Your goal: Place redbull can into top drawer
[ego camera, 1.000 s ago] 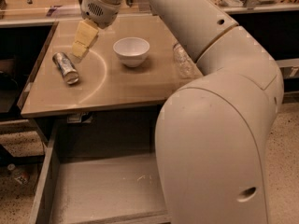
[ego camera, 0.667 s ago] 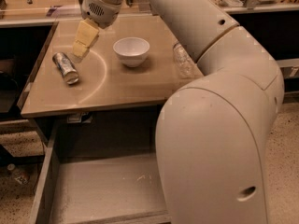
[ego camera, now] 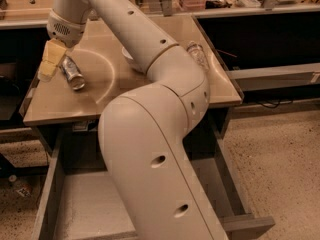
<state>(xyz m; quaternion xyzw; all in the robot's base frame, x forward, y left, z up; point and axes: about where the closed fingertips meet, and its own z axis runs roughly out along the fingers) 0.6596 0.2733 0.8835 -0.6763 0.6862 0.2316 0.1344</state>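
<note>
The redbull can (ego camera: 73, 73) is a slim silver can lying on its side on the left part of the wooden tabletop (ego camera: 65, 101). My gripper (ego camera: 49, 64), with pale yellow pads, hangs just left of the can, close to its upper end and near the table's left edge. The top drawer (ego camera: 82, 206) is pulled open below the table's front edge, with a flat pale grey bottom and thick grey side walls. My arm crosses in front of it and hides its middle.
A clear plastic bottle (ego camera: 198, 55) lies at the right of the tabletop. A white bowl (ego camera: 125, 59) is mostly hidden behind my arm. Counters with clutter run along the back. Speckled floor lies to the right.
My gripper has moved left and down, from above the can's upper right to beside its left. The view has not shifted, but my arm now covers the bowl. The can has not moved.
</note>
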